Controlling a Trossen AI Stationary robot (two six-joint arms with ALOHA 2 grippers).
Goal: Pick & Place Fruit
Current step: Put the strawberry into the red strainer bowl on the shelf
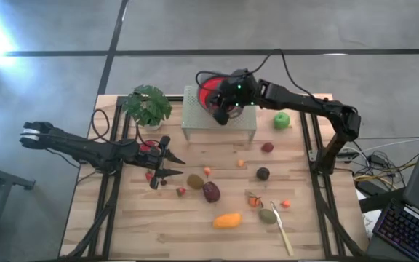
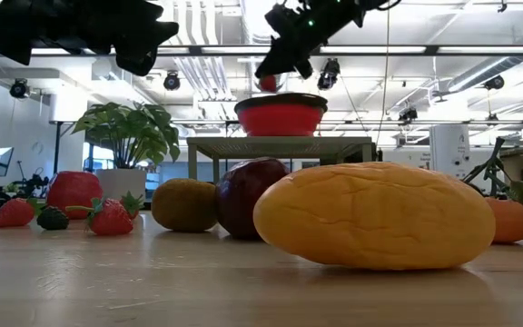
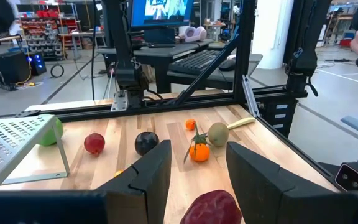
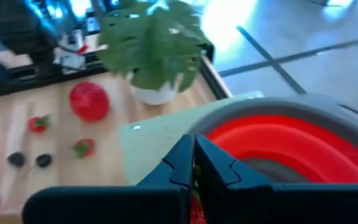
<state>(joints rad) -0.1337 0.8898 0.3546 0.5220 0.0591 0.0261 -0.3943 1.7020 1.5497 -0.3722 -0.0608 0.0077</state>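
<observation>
Above red bowl [image 1: 211,93], right tool [image 1: 222,115]

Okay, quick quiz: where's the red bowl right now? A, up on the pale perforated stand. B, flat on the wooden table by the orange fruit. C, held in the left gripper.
A: the red bowl sits on top of the perforated stand, with the right gripper over it.

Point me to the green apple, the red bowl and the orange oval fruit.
green apple [image 1: 281,121], high view, middle of its top.
red bowl [image 2: 281,116], low view, front wall.
orange oval fruit [image 1: 227,220], high view, centre of its body.
</observation>
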